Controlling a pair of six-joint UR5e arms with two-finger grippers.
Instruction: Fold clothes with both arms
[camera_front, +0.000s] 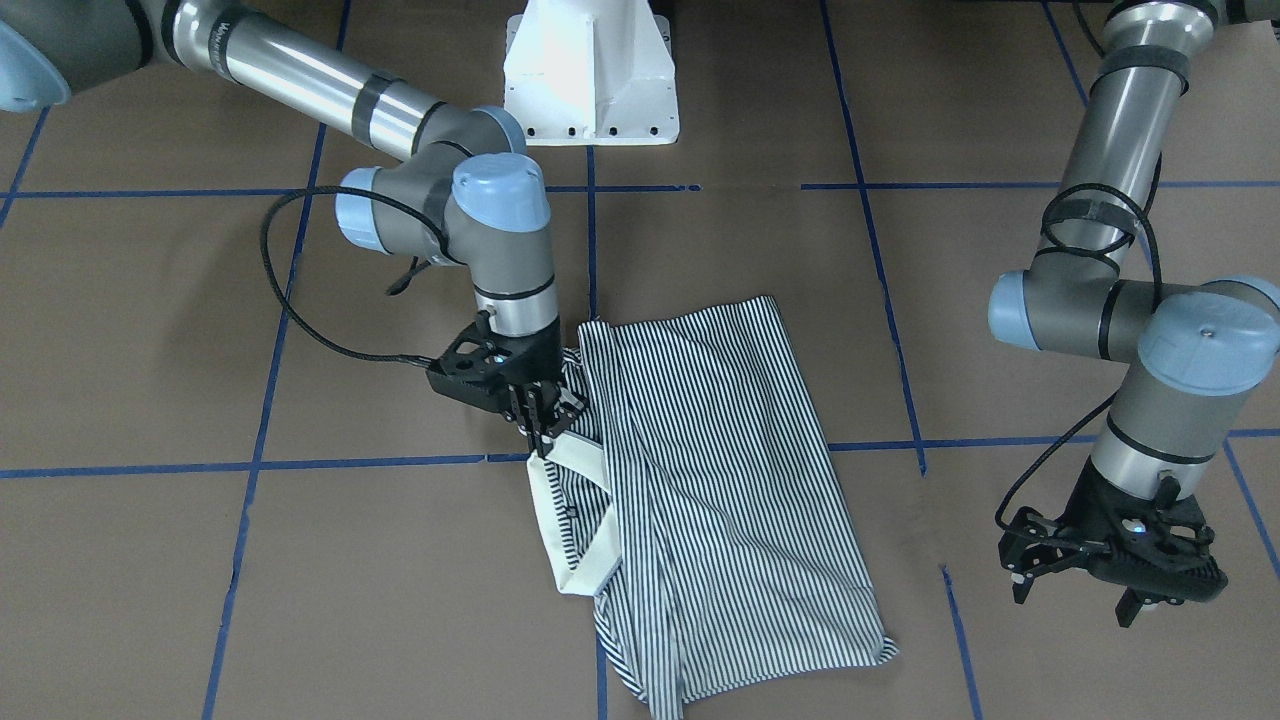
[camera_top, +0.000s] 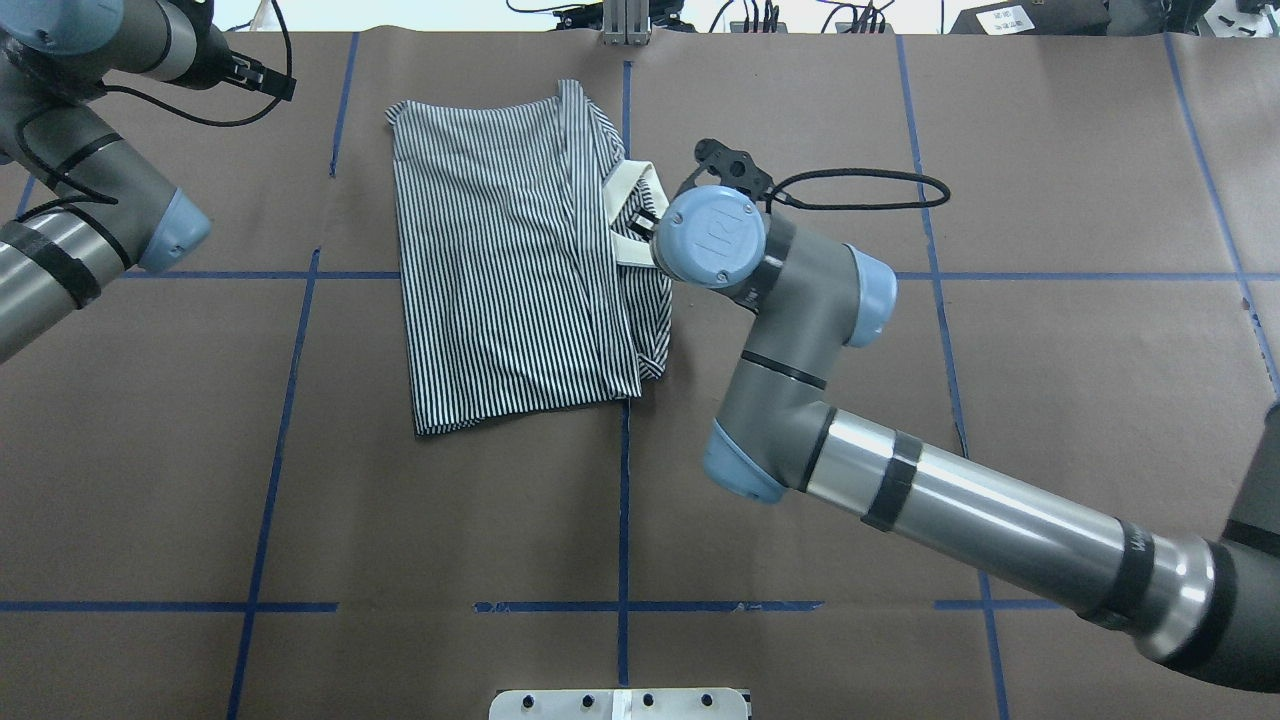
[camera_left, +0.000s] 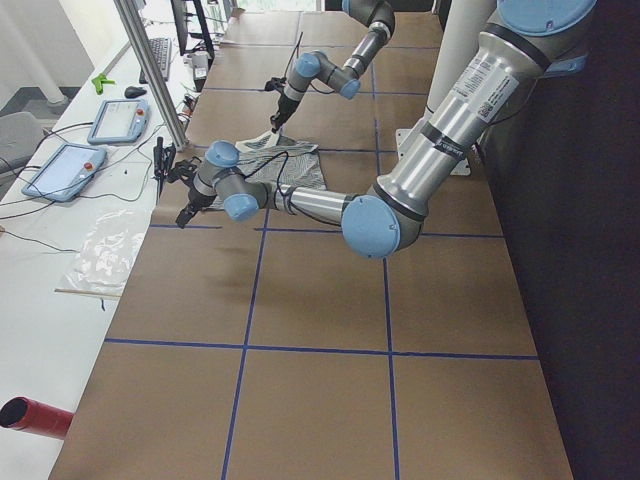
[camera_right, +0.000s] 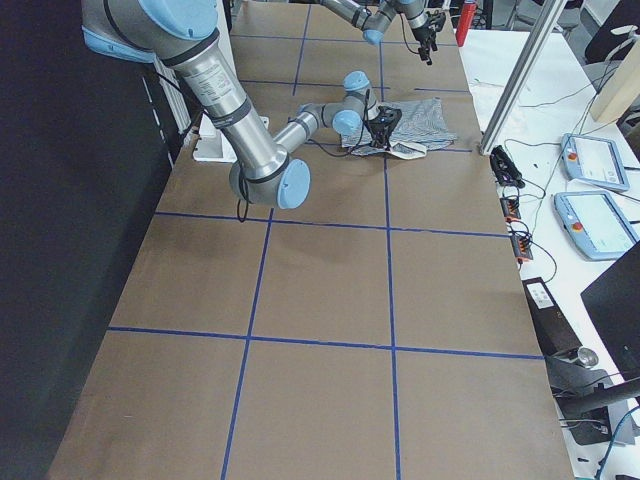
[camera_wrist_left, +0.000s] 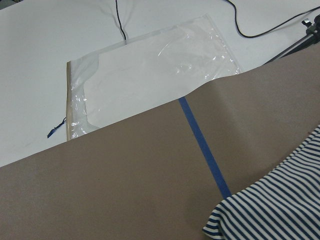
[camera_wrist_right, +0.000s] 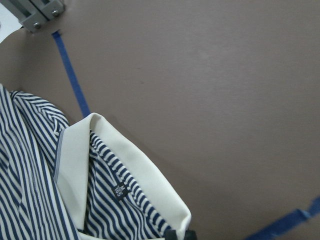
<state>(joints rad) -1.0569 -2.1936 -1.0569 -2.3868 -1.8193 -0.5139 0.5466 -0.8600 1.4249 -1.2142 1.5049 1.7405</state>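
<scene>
- The right gripper (camera_front: 545, 418) points down at the polo shirt (camera_front: 720, 450).
- Its two fingers are pressed close together, and they pinch the edge of the cream-white collar (camera_wrist_right: 150, 172).
- The right wrist view shows the collar folded open just in front of the fingers. A small dark label (camera_wrist_right: 119, 190) sits on the stripes inside it.
- The polo shirt lies on the brown table (camera_front: 250, 600). Its sides are folded in, so it makes one long shape with some wrinkles.
- The collar end is right under the right gripper. The rest of the shirt spreads away from it, toward the side where the left gripper (camera_front: 1075, 595) is.
- The left gripper hangs over bare table, well apart from the shirt.
- Its fingers are spread wide and hold nothing.
- In the left wrist view, only a striped corner of the shirt shows, low and off to one side.
- That view also shows a blue tape line (camera_wrist_left: 205, 150) on the table. Past the table's edge a clear plastic bag (camera_wrist_left: 150, 75) lies on a white top.
- The white pedestal (camera_front: 592, 75) stands behind the right gripper, on the robot's side of the table.
</scene>
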